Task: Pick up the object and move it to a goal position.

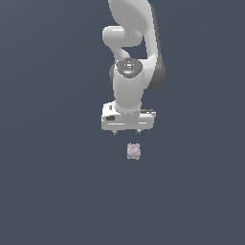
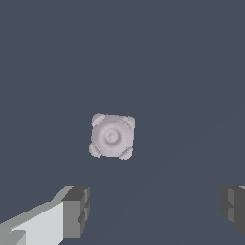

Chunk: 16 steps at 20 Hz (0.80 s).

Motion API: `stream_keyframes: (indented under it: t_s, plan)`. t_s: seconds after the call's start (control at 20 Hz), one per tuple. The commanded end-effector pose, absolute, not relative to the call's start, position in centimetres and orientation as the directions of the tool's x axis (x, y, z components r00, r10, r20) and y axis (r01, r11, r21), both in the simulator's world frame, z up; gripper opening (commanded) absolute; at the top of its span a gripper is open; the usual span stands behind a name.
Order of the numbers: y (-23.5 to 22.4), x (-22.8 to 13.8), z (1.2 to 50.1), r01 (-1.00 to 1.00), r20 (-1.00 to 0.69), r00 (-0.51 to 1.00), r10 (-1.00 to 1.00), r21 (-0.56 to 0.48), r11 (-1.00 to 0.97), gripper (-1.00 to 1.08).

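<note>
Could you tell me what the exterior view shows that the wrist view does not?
Only the exterior view shows the whole arm and the open gripper set apart from the object. Only the wrist view shows the round mark and knobbly corners clearly, plus the grey fingertips close up. Both show the object lying free on the plain dark surface, ungrasped.

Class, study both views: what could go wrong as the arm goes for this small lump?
1. The object lies apart from the open end effector, not between its fingers; a straight descent would probably miss.
2. It is tiny, with knobbly corners, so the fingers might pinch a corner and flick it away.
</note>
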<state>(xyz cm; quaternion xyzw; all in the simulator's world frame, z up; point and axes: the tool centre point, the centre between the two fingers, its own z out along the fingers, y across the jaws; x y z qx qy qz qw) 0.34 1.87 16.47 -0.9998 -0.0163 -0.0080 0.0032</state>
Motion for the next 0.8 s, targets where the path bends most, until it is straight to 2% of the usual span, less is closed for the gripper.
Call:
stream_keyframes:
  t_s: [0.0,0.4,0.75]
  plan:
    - [1.9,0.3,16.5,0.033,0.016,0.999,0.032,-0.006,-0.999,1.0]
    - [5.4,-0.2,16.2,0.094,0.0,0.996,0.094,-0.03,-0.995,1.0]
    - [5.4,0.1,15.7,0.082,0.0,0.997,0.082,-0.028,-0.996,1.0]
